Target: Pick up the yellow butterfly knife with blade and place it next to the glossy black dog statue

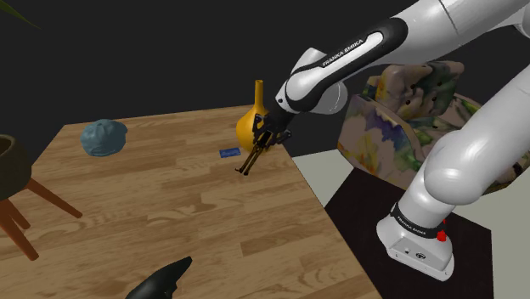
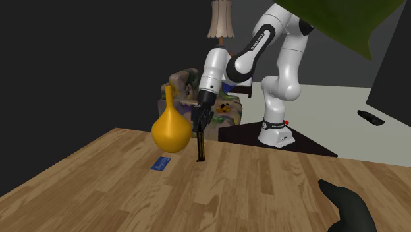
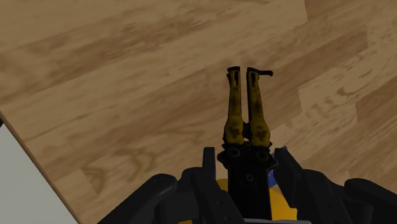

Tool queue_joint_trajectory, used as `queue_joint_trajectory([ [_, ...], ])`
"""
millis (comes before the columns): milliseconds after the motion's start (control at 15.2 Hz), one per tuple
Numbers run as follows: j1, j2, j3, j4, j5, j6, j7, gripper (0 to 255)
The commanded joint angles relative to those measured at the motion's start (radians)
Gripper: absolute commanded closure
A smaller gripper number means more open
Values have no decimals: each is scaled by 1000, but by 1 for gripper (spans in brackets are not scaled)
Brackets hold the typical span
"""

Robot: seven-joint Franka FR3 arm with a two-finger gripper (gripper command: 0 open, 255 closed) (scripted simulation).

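- The table [image 1: 170, 204] was laid under everything.
- The dog statue [image 1: 161, 280] was seen well apart from the knife [image 1: 252, 160], so a carry was likely needed.
- The knife was pinched at one end by the claw [image 1: 265, 143], beside the vase [image 1: 248, 126], so it was hung downward.

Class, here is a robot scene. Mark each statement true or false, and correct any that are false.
1. The pincer is shut on the butterfly knife. True.
2. The butterfly knife lies beside the black dog statue. False: the knife hangs from the pincer near the yellow vase, and the statue stands well away at the table's other end.
3. A small blue card lies on the wooden table close to the yellow vase. True.
4. The blue cap sits on the armchair. False: it rests on the wooden table.
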Motion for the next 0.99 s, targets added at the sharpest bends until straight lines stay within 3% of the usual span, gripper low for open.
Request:
queue_joint_trajectory([
  [0, -9, -21, 1, 9, -23, -30, 23, 255],
  [924, -52, -149, -3, 92, -123, -235, 130, 255],
])
